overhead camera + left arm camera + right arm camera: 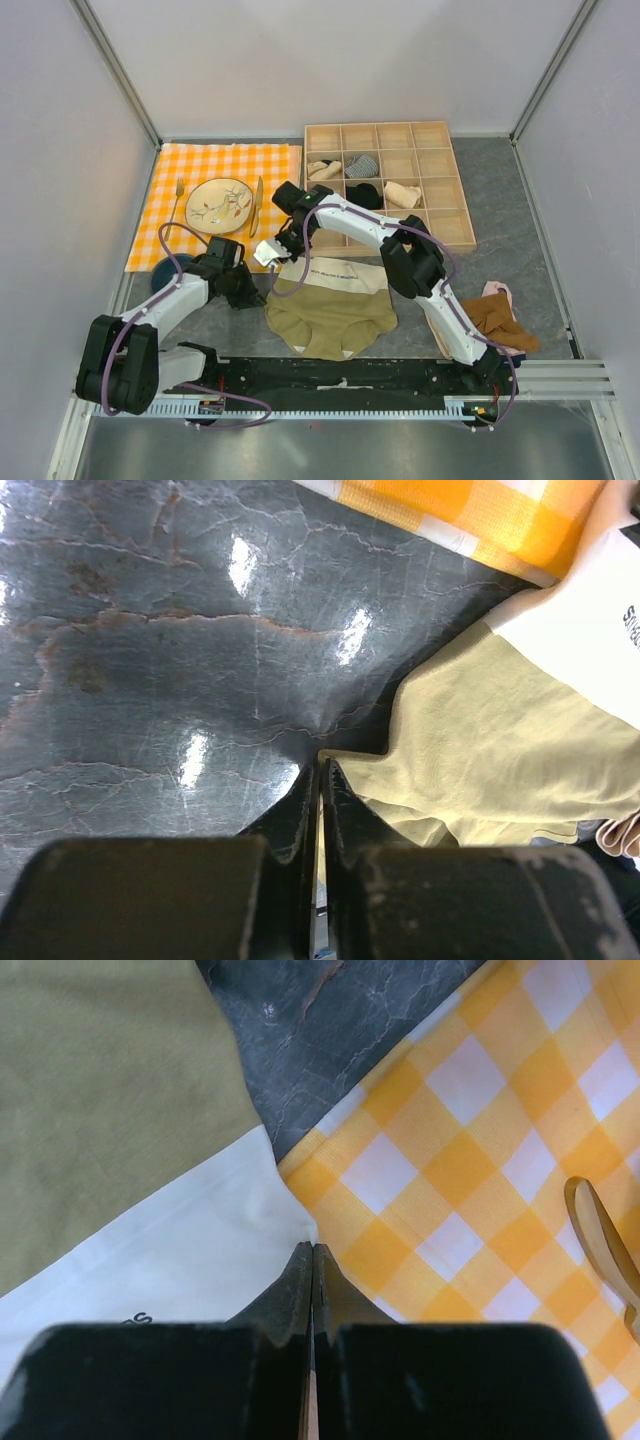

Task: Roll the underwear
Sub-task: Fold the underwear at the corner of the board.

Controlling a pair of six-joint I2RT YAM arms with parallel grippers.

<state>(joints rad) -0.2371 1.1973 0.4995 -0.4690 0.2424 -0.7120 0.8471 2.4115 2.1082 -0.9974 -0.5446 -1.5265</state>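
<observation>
Right gripper (312, 1248): jaws closed tight on the end corner of the waistband (350, 272), right at the near right corner of the checked cloth (200, 160). The pale band puckers toward the tips, so the fabric is properly caught.

Left gripper (322, 763): jaws down to a thin slit on the olive side edge, a little further out from that cloth corner. It reads as a pinch on the hem, though very little fabric sits between them.

The underwear (335, 315) lies spread flat on the dark tabletop (150, 680), just off the same cloth corner, with the waistband edge nearest the cloth.

Both holds sit on one side edge — probably so that side lifts evenly and can be carried over the middle as the first turn. No roll formed yet.

Concern: the shallow left pinch may slip once tension comes on.
</observation>
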